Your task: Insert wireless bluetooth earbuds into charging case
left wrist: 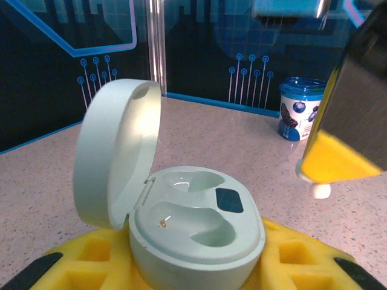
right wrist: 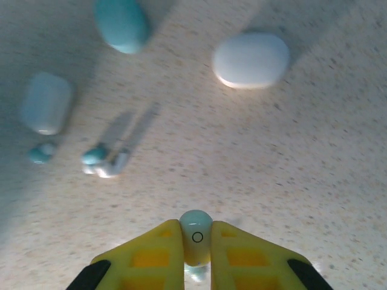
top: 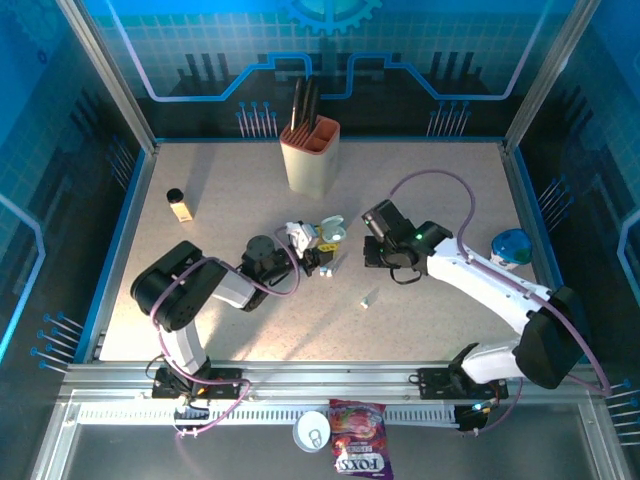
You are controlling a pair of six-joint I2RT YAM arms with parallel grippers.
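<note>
Case [left wrist: 196, 241] in left end effector [left wrist: 195, 269], earbud [right wrist: 196, 238] in right end effector [right wrist: 196, 225]

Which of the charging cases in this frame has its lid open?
The pale mint case gripped by the left gripper: lid raised, both wells empty. The teal case, white case and pale blue case on the table are shut.

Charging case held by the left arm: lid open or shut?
Open: the lid of the charging case stands hinged up, both wells bare.
</note>
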